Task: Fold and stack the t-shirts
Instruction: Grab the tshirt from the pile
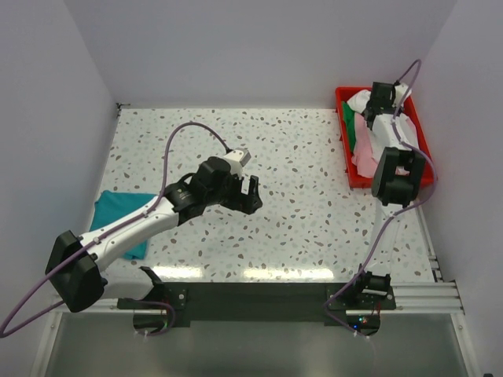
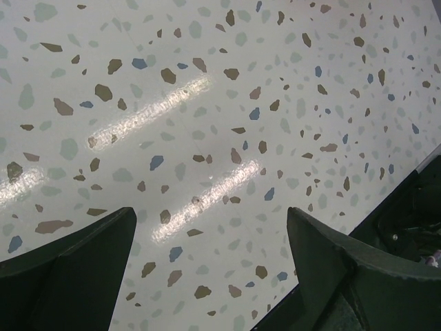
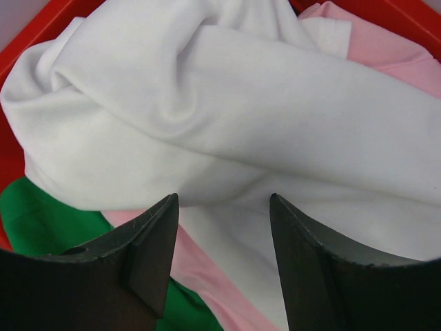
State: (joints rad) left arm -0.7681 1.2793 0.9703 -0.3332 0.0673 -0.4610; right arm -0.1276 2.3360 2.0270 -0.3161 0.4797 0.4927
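Note:
A crumpled off-white t-shirt (image 3: pixel 227 103) lies on top of the pile in the red bin (image 1: pixel 347 169), over a pink t-shirt (image 3: pixel 207 269) and a green t-shirt (image 3: pixel 41 214). My right gripper (image 3: pixel 224 200) hangs just above the off-white cloth, jaws open on either side of a fold and holding nothing. From above, that gripper (image 1: pixel 379 100) sits over the far end of the bin. A folded teal t-shirt (image 1: pixel 118 212) lies at the table's left, partly under my left arm. My left gripper (image 1: pixel 253 194) is open over bare table near the middle, with only terrazzo between its fingers (image 2: pixel 83 262).
The red bin stands at the table's far right, against the right wall. Walls close in the left, back and right sides. The dark rail with both arm bases (image 1: pixel 251 298) runs along the near edge. Cables loop above each arm.

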